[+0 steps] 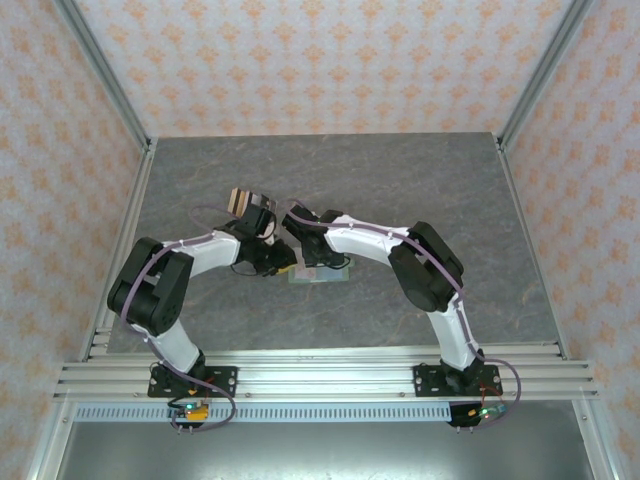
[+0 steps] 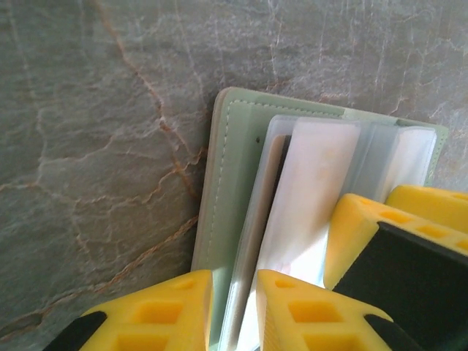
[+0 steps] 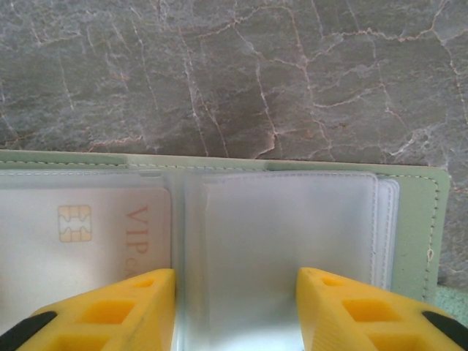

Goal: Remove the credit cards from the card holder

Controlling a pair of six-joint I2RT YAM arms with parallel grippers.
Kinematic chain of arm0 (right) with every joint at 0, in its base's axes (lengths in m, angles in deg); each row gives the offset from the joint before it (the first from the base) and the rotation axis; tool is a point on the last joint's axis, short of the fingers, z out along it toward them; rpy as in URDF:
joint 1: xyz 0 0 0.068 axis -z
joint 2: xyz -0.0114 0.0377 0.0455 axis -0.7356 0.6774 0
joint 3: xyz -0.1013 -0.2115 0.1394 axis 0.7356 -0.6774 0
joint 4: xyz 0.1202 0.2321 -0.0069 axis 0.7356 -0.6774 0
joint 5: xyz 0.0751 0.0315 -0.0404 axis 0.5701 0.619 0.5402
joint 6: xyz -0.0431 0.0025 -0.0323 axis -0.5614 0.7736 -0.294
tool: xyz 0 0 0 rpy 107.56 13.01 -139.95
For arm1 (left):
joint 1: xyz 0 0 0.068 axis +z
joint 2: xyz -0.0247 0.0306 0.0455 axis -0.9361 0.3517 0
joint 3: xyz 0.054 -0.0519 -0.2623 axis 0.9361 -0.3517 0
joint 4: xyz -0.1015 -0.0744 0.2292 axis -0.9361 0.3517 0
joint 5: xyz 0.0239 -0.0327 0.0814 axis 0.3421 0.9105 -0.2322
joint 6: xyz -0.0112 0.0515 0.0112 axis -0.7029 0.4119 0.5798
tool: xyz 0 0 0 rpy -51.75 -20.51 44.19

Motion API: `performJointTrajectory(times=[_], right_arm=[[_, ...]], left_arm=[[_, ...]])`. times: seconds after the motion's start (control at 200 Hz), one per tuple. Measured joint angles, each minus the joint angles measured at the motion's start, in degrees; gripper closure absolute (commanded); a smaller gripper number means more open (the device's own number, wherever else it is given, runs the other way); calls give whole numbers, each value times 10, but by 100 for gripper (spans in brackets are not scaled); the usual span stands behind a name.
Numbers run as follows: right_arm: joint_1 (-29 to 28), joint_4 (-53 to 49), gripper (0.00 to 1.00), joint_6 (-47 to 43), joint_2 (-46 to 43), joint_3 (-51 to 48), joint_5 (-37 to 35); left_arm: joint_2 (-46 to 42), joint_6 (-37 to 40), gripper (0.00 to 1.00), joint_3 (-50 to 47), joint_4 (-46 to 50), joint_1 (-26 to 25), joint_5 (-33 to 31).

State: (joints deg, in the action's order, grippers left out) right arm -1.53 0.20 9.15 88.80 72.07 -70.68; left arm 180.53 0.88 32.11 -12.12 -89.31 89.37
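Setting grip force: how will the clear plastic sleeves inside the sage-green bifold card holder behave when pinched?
The clear plastic sleeves look thin and glossy, so probably floppy and slippery. They fan up loosely from the sage-green bifold card holder, so a tug likely drags the flat, light-looking holder along.

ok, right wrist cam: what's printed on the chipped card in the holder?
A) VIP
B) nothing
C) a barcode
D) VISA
A: the card, behind a clear sleeve of the holder, shows the letters VIP just right of its gold chip.
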Motion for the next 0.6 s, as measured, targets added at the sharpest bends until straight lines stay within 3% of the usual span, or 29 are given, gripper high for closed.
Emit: performJointTrajectory(times=[0.601], right_arm=[[0,7,56,0,-2,-5,0]], left_arm=[[4,0,79,9,-10,-4,13]])
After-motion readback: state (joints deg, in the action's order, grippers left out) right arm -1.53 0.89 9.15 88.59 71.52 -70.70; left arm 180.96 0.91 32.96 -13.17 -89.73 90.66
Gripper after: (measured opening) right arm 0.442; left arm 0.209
